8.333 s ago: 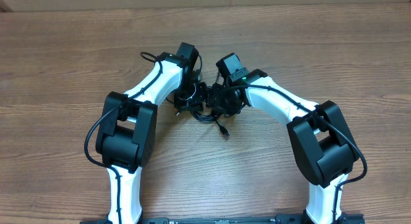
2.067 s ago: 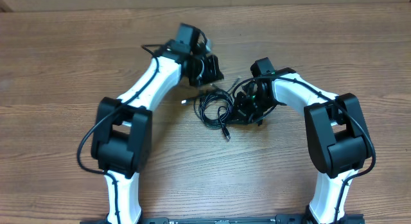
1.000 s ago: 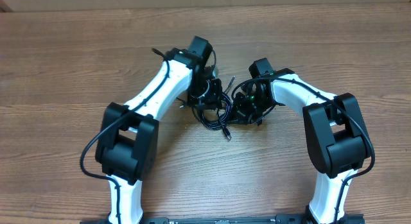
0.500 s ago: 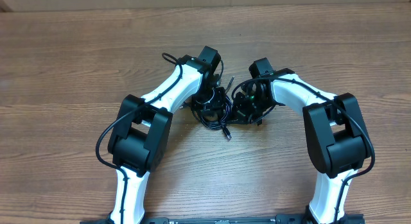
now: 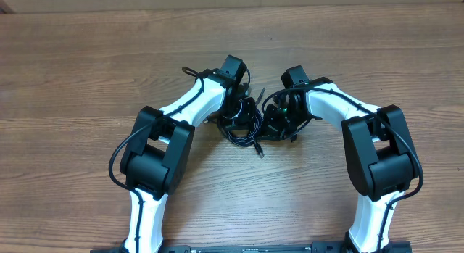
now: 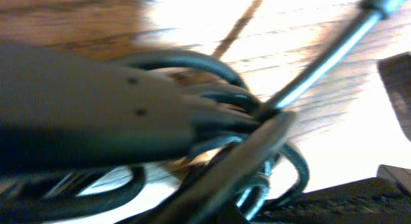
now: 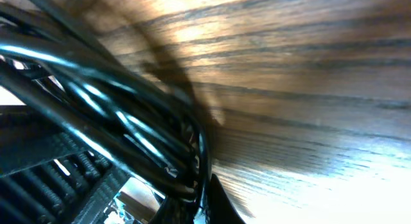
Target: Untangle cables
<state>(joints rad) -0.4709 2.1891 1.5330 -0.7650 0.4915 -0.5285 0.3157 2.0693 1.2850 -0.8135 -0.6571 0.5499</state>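
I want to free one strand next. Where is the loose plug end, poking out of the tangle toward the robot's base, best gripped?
Take the loose plug end on the short straight cord just behind the plug, coming straight down and pinching across the cord. It lies flat on the table, sticking out clear of the bunched cables, so probably nothing crowds a pinch there.

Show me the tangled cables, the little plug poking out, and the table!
cables (image 5: 246, 130): overhead view, on the looped bundle between the two arms.
plug (image 5: 259, 151): overhead view, on the loose end sticking out below the bundle.
table (image 5: 72, 72): overhead view, on bare wood at the left.
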